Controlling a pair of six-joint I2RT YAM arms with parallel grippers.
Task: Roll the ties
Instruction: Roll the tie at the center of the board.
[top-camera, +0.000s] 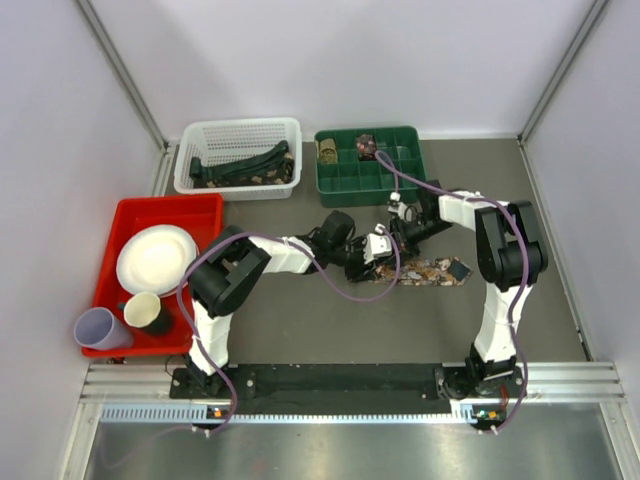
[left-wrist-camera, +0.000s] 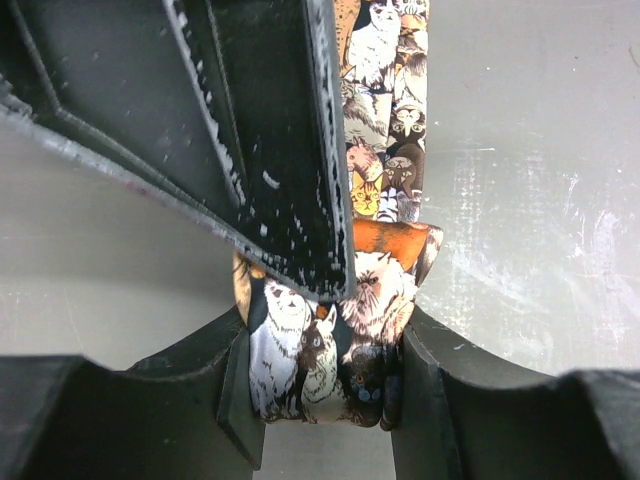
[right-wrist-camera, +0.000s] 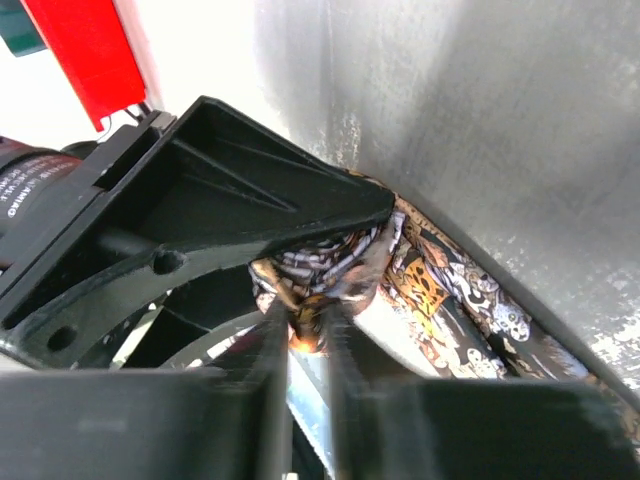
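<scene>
Grey table (top-camera: 300, 320): cat-print fabric necktie (left-wrist-camera: 385, 150) lies mid-table between both arms, partly rolled; flat strip runs away from coiled end (left-wrist-camera: 370, 290). Left gripper (left-wrist-camera: 325, 375): jaws half spread, pinching coiled end from both sides. Right gripper (right-wrist-camera: 308, 335): jaws narrow, blurred at coil's core; cannot tell whether gripping. Step, likely: winding, early to middle, much strip unrolled. Next move calls for turning coil along strip, layers tight and aligned, left hold firm against unspooling.
</scene>
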